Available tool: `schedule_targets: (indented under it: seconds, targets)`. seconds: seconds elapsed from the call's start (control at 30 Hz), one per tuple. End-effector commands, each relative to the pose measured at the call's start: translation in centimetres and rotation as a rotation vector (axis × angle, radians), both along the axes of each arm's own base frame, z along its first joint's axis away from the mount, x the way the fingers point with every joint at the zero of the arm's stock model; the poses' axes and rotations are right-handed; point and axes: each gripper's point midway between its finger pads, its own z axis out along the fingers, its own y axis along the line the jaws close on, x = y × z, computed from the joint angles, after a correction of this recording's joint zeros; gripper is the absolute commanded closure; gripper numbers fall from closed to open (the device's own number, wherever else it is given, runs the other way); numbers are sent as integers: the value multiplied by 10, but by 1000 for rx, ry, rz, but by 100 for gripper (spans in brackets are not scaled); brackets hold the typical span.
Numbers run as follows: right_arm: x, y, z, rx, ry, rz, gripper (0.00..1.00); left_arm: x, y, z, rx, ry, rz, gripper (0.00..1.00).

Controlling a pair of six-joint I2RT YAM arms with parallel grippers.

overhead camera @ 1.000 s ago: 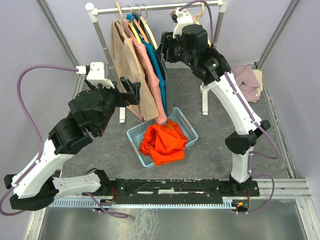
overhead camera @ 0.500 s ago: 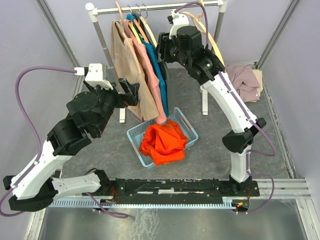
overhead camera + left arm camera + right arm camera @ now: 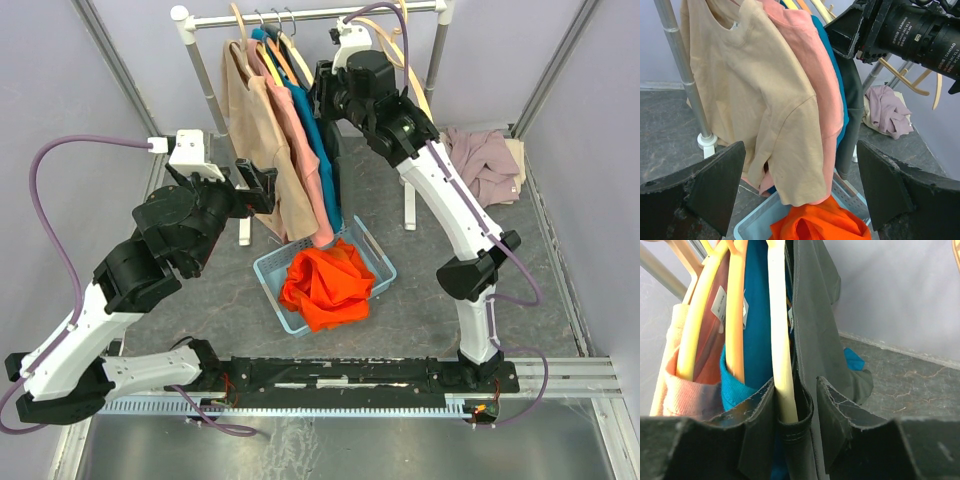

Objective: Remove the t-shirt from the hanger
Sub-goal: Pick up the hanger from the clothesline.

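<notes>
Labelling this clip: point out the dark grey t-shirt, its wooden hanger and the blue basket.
dark grey t-shirt (image 3: 815, 315), right wrist view, on its shoulder fabric.
wooden hanger (image 3: 780, 340), right wrist view, on its sloping arm.
blue basket (image 3: 376, 245), top external view, on its right wall.

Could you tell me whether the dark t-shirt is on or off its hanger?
On: the wooden hanger sits inside the dark t-shirt's collar.

Hung side by side at 12 o'clock on the silver metal clothes rail (image 3: 300, 15), running 9 to 3: beige cloth t-shirt (image 3: 250, 120), pink cloth t-shirt (image 3: 318, 205), teal cloth t-shirt (image 3: 308, 115), dark grey cloth t-shirt (image 3: 815, 315) on a pale wooden hanger (image 3: 780, 340). At 6 o'clock beneath them: light blue plastic basket (image 3: 268, 270), crumpled orange cloth (image 3: 325, 285) inside. Off at 2 o'clock: mauve fabric heap (image 3: 490, 160).
</notes>
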Motion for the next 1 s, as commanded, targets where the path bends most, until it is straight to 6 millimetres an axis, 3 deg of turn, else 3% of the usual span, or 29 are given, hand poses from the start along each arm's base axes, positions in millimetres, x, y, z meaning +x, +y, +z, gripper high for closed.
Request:
schedule_targets:
  seconds: [0.0,0.17,0.43,0.7,0.97]
  targets:
    - [1,-2,32,48,-85,-20,58,-1,7,9,-50,-17,25,3]
    - [2,-6,33,32,-99,-37,69,0,8,10,-56,-21,33,3]
    - [-2,-14,55,37,-166,-49,83,3,3,12,-72,-26,33,3]
    - [-15,-28,93,51,-267,-53,91,12,-7,25,-76,-55,37,3]
    - [-28,-41,106,49,-295,-57,95,25,-25,36,-59,-78,26,3]
